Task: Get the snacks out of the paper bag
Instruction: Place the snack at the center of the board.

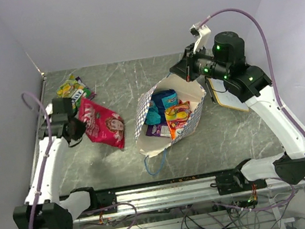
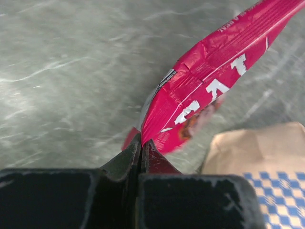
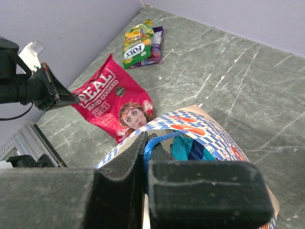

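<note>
Snacks half-hidden in paper bag | left pincer clamped on red packet | right pincer clamped on paper bag handle

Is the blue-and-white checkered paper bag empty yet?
Not empty. Blue, orange and purple glossy snack packets lie inside the open paper bag.

Top camera looks down from behind over the whole surface. Left wrist camera sits tight behind the left gripper. Right wrist camera peers farther past the right gripper. Both catch the red packet ahead.
</note>
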Tool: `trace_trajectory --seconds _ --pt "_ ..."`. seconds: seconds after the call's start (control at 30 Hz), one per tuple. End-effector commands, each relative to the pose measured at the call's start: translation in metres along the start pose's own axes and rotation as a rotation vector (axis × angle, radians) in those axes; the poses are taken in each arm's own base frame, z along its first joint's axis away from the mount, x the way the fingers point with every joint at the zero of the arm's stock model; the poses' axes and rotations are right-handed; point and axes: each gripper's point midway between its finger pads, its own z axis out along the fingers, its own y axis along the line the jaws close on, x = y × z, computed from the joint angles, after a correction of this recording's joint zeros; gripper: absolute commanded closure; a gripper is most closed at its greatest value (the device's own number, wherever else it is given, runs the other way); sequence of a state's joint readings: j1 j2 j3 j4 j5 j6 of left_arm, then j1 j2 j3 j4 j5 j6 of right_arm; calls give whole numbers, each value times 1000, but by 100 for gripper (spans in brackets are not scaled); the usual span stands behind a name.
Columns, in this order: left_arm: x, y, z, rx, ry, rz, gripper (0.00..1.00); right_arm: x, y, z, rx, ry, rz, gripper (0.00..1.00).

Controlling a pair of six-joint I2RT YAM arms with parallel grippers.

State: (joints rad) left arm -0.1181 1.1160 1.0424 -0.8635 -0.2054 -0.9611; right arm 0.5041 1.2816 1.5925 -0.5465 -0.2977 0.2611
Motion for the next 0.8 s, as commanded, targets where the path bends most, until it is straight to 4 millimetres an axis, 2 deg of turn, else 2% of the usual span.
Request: trace_trajectory --seconds 0.0,0.1,0.2,0.3,0.43,0.5,0.63,0.7,0.77 --pt "-20 32 4 23 -26 16 93 -38 13 -19 -25 -132 -49 100" --pt "-36 70 11 -115 -49 52 93 -34 12 -19 -23 -111 -45 100" --pt "-42 99 20 -180 -64 17 93 -29 12 -18 -25 -89 -39 100" --pt "-49 99 22 -177 -84 -12 93 -22 13 -14 -40 -64 -36 100" --pt "-42 123 30 -298 -71 -43 93 -14 22 -13 -109 -52 -51 100" --pt "-45 131 28 -360 -80 -60 92 -9 34 -15 -190 -51 -72 100" --pt "-51 164 10 -580 -145 -143 81 -2 47 -17 -281 -65 -99 100" --pt "-53 172 6 -642 -170 -175 72 -2 48 -16 -286 -71 -99 100" --pt "-52 172 9 -647 -174 -193 65 -5 49 -16 -290 -69 -100 100"
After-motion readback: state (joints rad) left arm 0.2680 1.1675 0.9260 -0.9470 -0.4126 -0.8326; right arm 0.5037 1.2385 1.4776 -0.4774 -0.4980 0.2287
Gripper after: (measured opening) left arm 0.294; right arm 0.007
